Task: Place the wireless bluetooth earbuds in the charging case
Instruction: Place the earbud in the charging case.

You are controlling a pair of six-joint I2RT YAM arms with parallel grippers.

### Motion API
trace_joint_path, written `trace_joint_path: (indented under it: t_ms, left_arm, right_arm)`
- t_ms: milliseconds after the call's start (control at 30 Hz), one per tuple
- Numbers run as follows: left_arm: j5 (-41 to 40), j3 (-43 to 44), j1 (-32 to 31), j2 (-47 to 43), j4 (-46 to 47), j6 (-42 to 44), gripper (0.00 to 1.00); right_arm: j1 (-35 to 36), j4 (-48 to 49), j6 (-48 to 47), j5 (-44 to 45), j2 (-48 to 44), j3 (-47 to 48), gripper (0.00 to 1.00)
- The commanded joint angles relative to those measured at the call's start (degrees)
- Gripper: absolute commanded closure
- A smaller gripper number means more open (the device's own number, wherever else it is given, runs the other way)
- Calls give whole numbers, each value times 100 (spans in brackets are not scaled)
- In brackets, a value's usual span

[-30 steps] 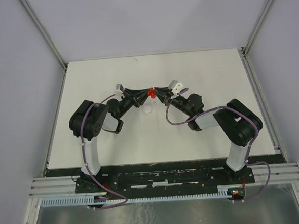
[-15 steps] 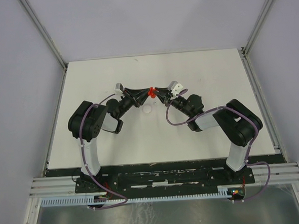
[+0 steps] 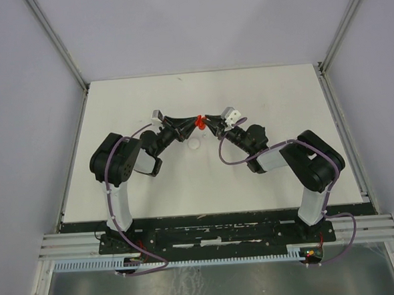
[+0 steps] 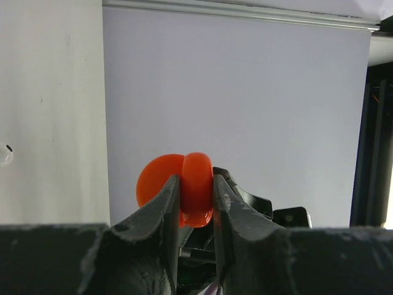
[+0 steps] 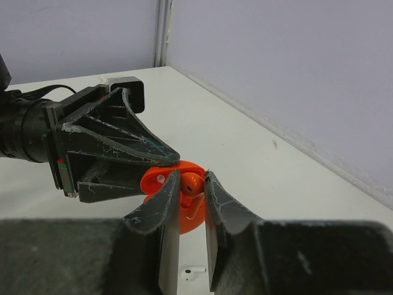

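Change: nothing visible in the top view over the last second; both arms stay locked in the same meeting pose above the table (image 3: 267, 96).
Meaning: I judge the insertion is at its slow, fine stage, with the bud at the case but not released.
Left claw: the left gripper (image 4: 196, 192) is narrowed on the charging case (image 4: 198, 178), pinching its red body edge-on, with the round lid open behind it.
Case position: held off the table at mid-centre, its open face turned toward the right arm.
Red earbud (image 5: 192, 181): right at the open case, between the right fingers; whether it is seated in its slot is not clear.
Right claw: the right gripper (image 5: 191, 184) is narrow, clamped on that bud.
White earbud (image 5: 195, 270): lies on the table below, apart from both claws.
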Motion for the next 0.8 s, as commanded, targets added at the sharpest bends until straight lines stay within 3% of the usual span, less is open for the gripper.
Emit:
trace_joint_path:
  t_ms: [0, 767]
  left_arm:
    - [151, -22, -48, -200, 342, 32, 97]
    - [178, 47, -75, 16, 277, 97, 97]
  right_arm:
    - [23, 331, -26, 13, -100, -16, 99]
    - [21, 332, -54, -4, -171, -6, 99]
